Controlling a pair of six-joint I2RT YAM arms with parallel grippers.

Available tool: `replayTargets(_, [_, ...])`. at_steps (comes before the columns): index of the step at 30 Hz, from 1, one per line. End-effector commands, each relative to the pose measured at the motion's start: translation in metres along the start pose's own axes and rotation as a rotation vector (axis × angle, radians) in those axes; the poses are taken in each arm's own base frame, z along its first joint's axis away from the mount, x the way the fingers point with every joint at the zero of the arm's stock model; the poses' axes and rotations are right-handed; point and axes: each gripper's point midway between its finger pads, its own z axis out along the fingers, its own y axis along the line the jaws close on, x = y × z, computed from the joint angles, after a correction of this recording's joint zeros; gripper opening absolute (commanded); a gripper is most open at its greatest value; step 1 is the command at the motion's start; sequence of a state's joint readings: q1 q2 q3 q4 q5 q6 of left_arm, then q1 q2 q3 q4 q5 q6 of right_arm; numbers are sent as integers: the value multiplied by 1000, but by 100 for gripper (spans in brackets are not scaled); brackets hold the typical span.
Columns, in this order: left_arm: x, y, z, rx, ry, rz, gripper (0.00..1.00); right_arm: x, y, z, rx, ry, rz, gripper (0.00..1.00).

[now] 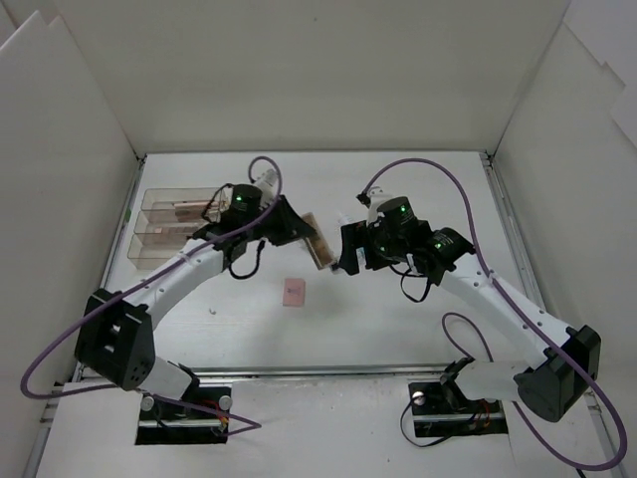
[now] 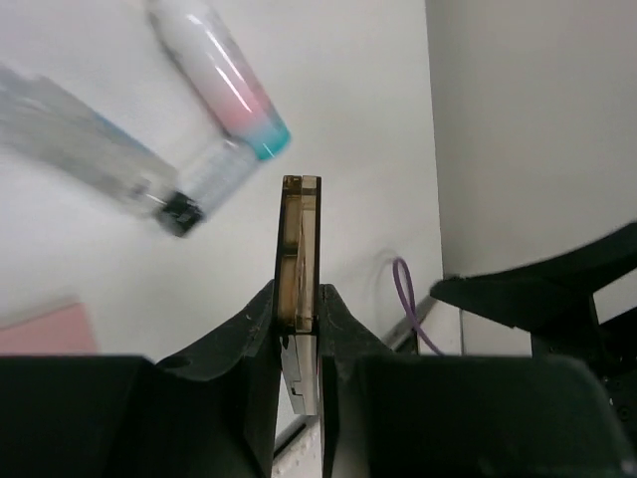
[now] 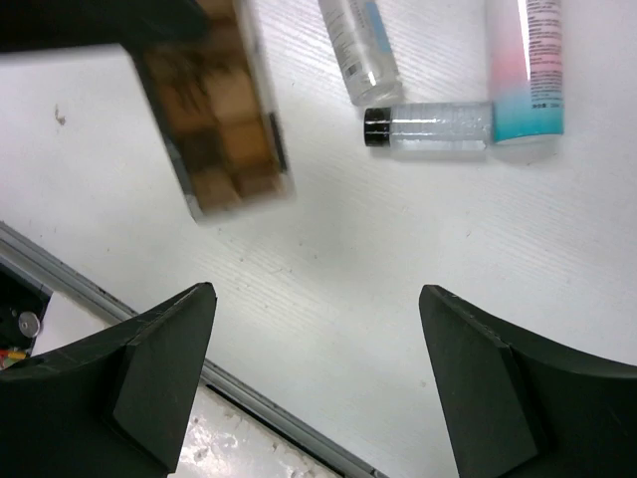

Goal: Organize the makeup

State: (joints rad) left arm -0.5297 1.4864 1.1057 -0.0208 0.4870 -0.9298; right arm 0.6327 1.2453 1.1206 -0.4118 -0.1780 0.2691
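Observation:
My left gripper (image 1: 311,239) is shut on a long brown eyeshadow palette (image 1: 318,241) and holds it edge-on above the table; the left wrist view shows it clamped between the fingers (image 2: 300,254). My right gripper (image 3: 317,329) is open and empty, just right of the palette (image 3: 221,110). A pink-and-blue tube (image 3: 528,70) and two small clear bottles (image 3: 428,127) (image 3: 360,45) lie below it on the table; the tube (image 2: 231,75) also shows in the left wrist view. A pink square compact (image 1: 294,293) lies on the table in front of both grippers.
A clear compartmented box (image 1: 149,227) stands at the left, behind the left arm, with some brown items inside. White walls enclose the table on three sides. A metal rail (image 1: 328,370) runs along the near edge. A small brown speck (image 1: 213,312) lies near the left arm.

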Motion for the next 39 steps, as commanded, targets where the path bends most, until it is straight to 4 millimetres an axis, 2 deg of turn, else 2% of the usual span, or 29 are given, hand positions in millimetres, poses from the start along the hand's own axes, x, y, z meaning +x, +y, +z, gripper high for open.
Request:
replayTargets(1, [-81, 12, -56, -16, -264, -43, 0, -34, -8, -12, 54, -118, 22, 81])
replayTargets(3, [-104, 37, -84, -84, -352, -99, 0, -33, -13, -13, 69, -123, 30, 81])
replayTargets(4, [-126, 63, -106, -141, -427, -148, 0, -32, -17, -13, 80, -122, 37, 82])
replayTargets(6, [-142, 90, -134, -219, -506, -205, 0, -28, -23, -13, 93, -116, 48, 82])
replayTargets(7, [-155, 113, -156, -276, -564, -247, 0, -26, -24, -12, 97, -114, 49, 82])
replayTargets(9, [-168, 134, -176, -320, -619, -286, 0, -20, -29, -10, 110, -102, 59, 81])
replayTargets(10, [-177, 155, -192, -362, -654, -329, 0, -18, -29, -9, 110, -98, 63, 81])
replayTargets(14, [-192, 200, -213, -423, -689, -432, 0, -12, -32, -8, 119, -85, 70, 82])
replayTargets(15, [-195, 204, -214, -417, -689, -444, 0, -11, -33, -7, 123, -84, 70, 82])
replayTargets(19, [-204, 241, -215, -447, -687, -529, 2, -9, -35, -7, 130, -81, 77, 82])
replayTargets(21, [-211, 248, -216, -443, -690, -540, 5, -8, -36, -7, 133, -80, 83, 81])
replayTargets(22, [-209, 262, -214, -461, -680, -575, 6, -6, -37, -7, 136, -76, 85, 82])
replayTargets(24, [-214, 264, -210, -441, -678, -589, 9, -4, -38, -7, 139, -75, 91, 81])
replayTargets(28, [-222, 283, -205, -451, -683, -624, 13, 1, -41, -6, 147, -65, 104, 81])
replayTargets(31, [-226, 289, -201, -451, -673, -623, 26, 3, -40, -6, 147, -63, 110, 82])
replayTargets(32, [-226, 288, -201, -449, -668, -621, 38, 3, -40, -7, 146, -64, 111, 82])
replayTargets(35, [-224, 286, -202, -454, -665, -620, 53, 4, -41, -7, 152, -63, 115, 82])
replayTargets(36, [-219, 289, -201, -459, -661, -635, 56, 4, -42, -7, 156, -63, 118, 82])
replayTargets(39, [-212, 273, -208, -455, -659, -615, 63, 5, -41, -6, 155, -59, 117, 82])
